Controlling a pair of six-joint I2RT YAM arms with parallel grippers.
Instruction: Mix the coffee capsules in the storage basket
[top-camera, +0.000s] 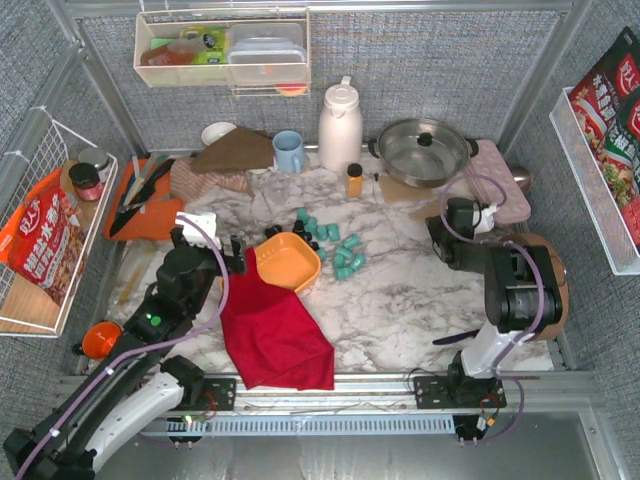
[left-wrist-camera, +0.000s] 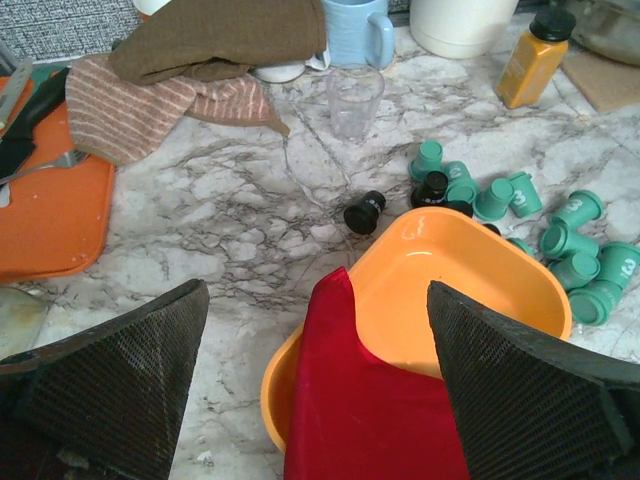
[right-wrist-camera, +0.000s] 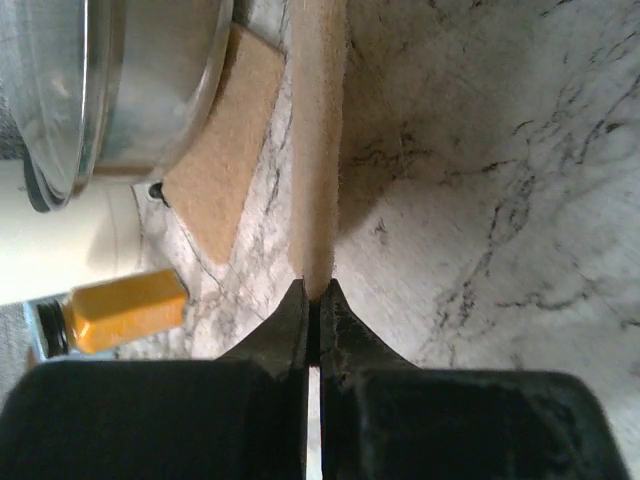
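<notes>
- Left jaws: spread wide with nothing between them. In the left wrist view their two mesh-faced pads (left-wrist-camera: 120, 380) frame the storage basket (left-wrist-camera: 470, 225).
- Right jaws: closed tip to tip at the right side of the bench (top-camera: 400, 290), well apart from the basket. A tan strip (right-wrist-camera: 315, 150) ends right at the tips; whether they nip it cannot be told.
- The storage basket lies just ahead of the left jaws, left of bench centre. Its inner floor shows bare orange.
- A red cloth (top-camera: 275, 335) drapes over the basket's near corner and runs toward the near bench edge.
- The coffee capsules (top-camera: 335, 245) lie on the bench outside the basket, past its far and right sides. They are mostly teal, with a few black ones at the far rim.
- Left wrist view only: one black capsule (left-wrist-camera: 364, 213) lies on its side, just off the basket's far-left rim and apart from the cluster. A clear glass (left-wrist-camera: 355, 100) stands beyond it.
- Right wrist view only: the pot (right-wrist-camera: 150, 80) and the amber bottle (right-wrist-camera: 120, 310) seen close up. Basket and capsules fall outside this view.
- Top view only: both jaws and the basket together.
</notes>
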